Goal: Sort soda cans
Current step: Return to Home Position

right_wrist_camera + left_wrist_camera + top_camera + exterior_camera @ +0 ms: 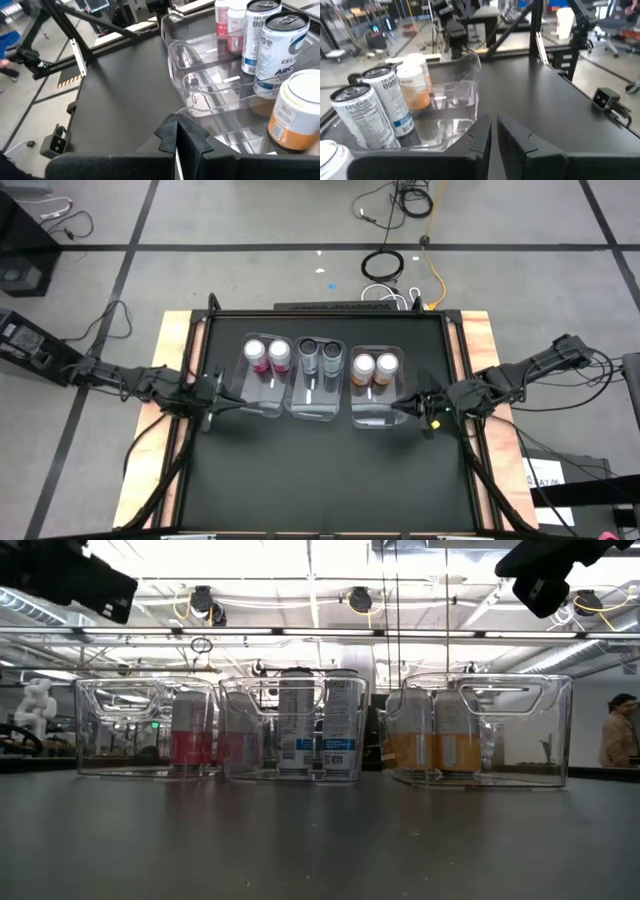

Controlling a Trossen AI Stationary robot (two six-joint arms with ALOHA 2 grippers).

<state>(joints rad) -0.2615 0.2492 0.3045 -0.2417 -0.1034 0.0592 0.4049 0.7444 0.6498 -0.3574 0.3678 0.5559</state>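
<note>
Two pink soda cans stand upright, side by side, left of the worktop's centre; two dark cans at centre; two orange cans right of centre; one row.

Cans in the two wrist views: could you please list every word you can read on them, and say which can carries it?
"CELSIUS": running across the nearest white-blue can, left wrist view.
"CELS", rest cut off: on the front white-blue can, right wrist view.
"ARC", rest hidden: on the front white-blue can, right wrist view.
Small print on the orange can and the white-blue cans' panels: too blurred to read.
</note>
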